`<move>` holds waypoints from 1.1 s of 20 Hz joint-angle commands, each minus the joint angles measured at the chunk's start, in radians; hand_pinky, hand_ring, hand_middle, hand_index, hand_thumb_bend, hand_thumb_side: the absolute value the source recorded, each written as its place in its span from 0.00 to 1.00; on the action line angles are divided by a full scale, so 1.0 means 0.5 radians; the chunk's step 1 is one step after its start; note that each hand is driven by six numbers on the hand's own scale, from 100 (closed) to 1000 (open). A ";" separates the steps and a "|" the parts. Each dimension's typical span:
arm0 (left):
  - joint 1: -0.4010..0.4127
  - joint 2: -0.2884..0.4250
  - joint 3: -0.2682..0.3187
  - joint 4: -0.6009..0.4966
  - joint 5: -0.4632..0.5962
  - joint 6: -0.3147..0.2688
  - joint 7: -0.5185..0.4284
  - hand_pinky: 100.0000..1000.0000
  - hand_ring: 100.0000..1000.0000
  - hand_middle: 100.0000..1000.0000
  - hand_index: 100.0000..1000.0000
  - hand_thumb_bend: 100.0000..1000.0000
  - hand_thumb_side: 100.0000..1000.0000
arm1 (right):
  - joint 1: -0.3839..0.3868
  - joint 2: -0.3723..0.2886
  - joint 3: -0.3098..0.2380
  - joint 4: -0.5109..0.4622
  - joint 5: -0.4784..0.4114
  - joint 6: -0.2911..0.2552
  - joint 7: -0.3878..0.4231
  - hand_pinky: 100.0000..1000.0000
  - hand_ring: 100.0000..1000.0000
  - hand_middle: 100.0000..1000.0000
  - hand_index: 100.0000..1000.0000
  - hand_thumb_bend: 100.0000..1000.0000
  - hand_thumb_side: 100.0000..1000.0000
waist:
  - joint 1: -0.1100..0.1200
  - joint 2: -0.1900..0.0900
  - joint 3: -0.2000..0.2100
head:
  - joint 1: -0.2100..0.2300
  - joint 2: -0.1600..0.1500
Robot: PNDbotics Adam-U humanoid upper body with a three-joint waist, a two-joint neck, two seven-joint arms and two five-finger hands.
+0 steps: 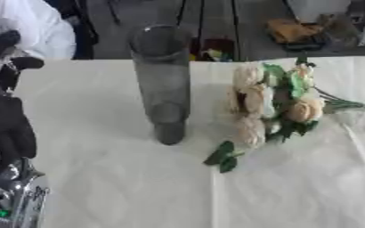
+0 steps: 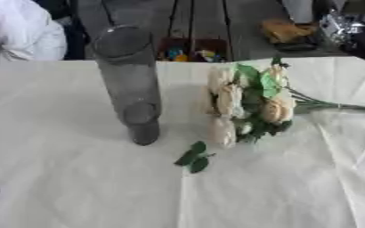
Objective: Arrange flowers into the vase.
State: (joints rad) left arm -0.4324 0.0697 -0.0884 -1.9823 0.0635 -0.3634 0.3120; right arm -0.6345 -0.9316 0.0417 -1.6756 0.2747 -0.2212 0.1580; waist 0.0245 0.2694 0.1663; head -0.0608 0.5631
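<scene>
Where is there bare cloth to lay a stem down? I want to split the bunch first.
Free: the near cloth in front of the vase, and between vase and left hand. Crowded: right of the vase, where the flowers lie, stems running to the right edge.

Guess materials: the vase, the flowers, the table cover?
Vase: looks like smoky grey clear glass or plastic; the cloth shows through its wall and the base reads thicker and darker. Flowers: cream blooms with flat bright green leaves, probably artificial fabric or plastic, though that is uncertain. Table cover: off-white matte cloth, with a crease and soft wrinkles.
</scene>
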 commanded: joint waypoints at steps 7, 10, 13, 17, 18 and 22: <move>-0.010 0.019 -0.016 -0.035 0.021 0.005 -0.028 0.49 0.68 0.78 0.89 0.39 1.00 | -0.240 -0.100 0.095 0.526 0.176 -0.345 0.297 0.81 0.98 0.87 0.96 0.00 0.95 | -0.003 -0.059 0.004 | 0.006 0.007; -0.010 0.019 -0.020 -0.035 0.025 0.008 -0.034 0.49 0.68 0.78 0.89 0.39 1.00 | -0.301 -0.075 0.113 0.667 0.283 -0.438 0.341 0.82 1.00 0.89 0.97 0.00 0.96 | -0.004 -0.057 0.007 | 0.004 -0.004; -0.011 0.019 -0.022 -0.035 0.027 0.008 -0.037 0.49 0.68 0.78 0.89 0.39 1.00 | -0.334 -0.053 0.121 0.759 0.374 -0.515 0.417 0.85 1.00 0.93 1.00 0.00 0.94 | -0.005 -0.053 0.009 | 0.003 -0.017; -0.012 0.016 -0.024 -0.035 0.027 0.010 -0.041 0.49 0.68 0.78 0.89 0.39 1.00 | -0.352 -0.031 0.122 0.835 0.461 -0.590 0.580 0.89 1.00 0.97 1.00 0.19 0.89 | -0.007 -0.046 0.012 | 0.002 -0.032; -0.012 0.016 -0.024 -0.035 0.027 0.011 -0.040 0.49 0.68 0.78 0.89 0.39 1.00 | -0.355 -0.026 0.113 0.849 0.465 -0.596 0.620 0.90 1.00 0.97 1.00 0.24 0.86 | -0.007 -0.044 0.012 | 0.001 -0.036; -0.011 0.014 -0.024 -0.035 0.024 0.014 -0.039 0.49 0.68 0.78 0.89 0.39 1.00 | -0.358 -0.020 0.103 0.880 0.462 -0.615 0.785 0.94 1.00 1.00 1.00 0.41 0.71 | -0.012 -0.038 0.012 | 0.000 -0.045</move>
State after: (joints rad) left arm -0.4311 0.0698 -0.1003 -1.9823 0.0748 -0.3563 0.2953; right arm -0.7926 -0.9184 0.1106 -1.2357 0.5006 -0.5246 0.5273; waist 0.0222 0.2654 0.1724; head -0.0600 0.5518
